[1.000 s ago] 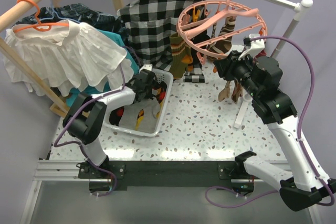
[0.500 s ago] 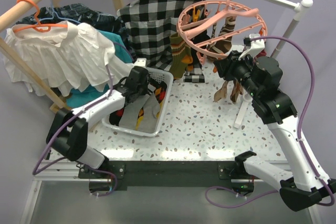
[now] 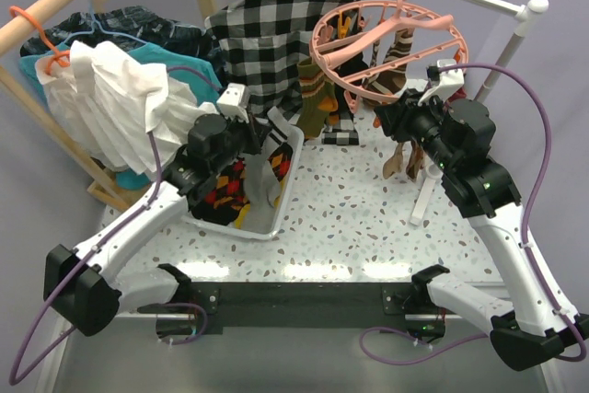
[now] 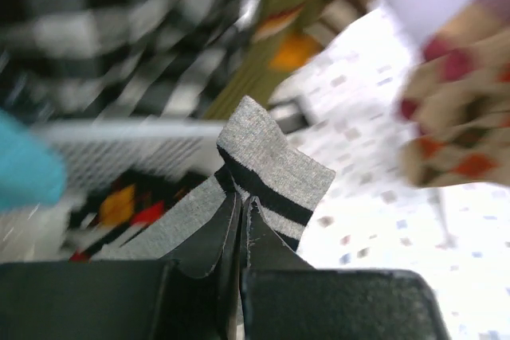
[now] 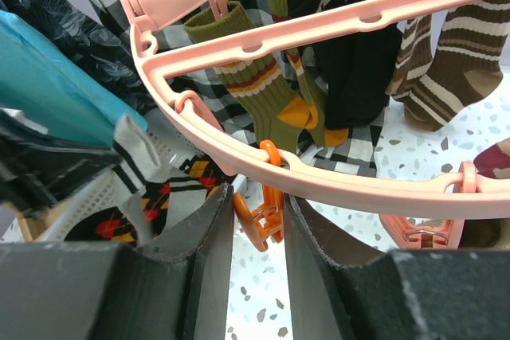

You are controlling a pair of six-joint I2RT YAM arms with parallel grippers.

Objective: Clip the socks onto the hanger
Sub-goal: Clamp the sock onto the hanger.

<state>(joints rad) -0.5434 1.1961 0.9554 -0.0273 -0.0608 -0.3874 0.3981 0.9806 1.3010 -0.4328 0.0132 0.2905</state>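
While the left gripper [image 3: 256, 132] hangs over the white mesh basket [image 3: 293, 149], one grey sock [image 3: 274, 140] dangles from it, left of the pink drying ring [image 3: 318, 43]. The right gripper [image 3: 385, 120] sits just under that ring's near rim.

From the left wrist, we see both fingers [image 4: 207, 244] clamped flat on the grey sock's black-striped cuff.

From the right wrist, we see two fingers a narrow gap apart with one orange peg [image 5: 259, 216] between them, hanging from the ring. Whether they squeeze it we cannot tell. Two olive striped socks hang behind the ring.
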